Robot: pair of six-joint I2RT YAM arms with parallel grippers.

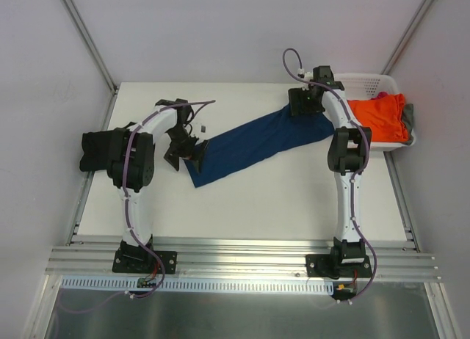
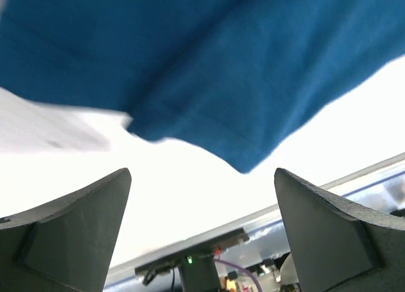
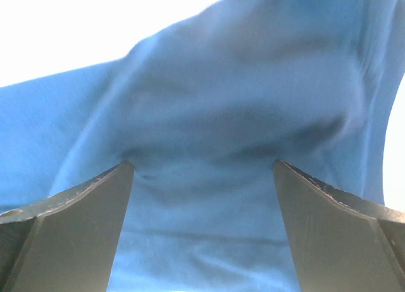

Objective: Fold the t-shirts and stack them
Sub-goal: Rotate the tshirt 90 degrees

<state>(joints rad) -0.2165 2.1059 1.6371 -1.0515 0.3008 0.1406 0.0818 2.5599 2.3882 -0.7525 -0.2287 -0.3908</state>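
We saw the navy shirt [image 1: 253, 144] lying stretched diagonally across the tabletop [image 1: 242, 199], both the left pincer [image 2: 202, 178] and right pincer [image 3: 202, 169] spread at its ends, apparently not gripping it.

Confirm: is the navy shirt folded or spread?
Neither neatly: the navy t-shirt lies stretched in a long, bunched diagonal strip on the table, no tidy fold visible.
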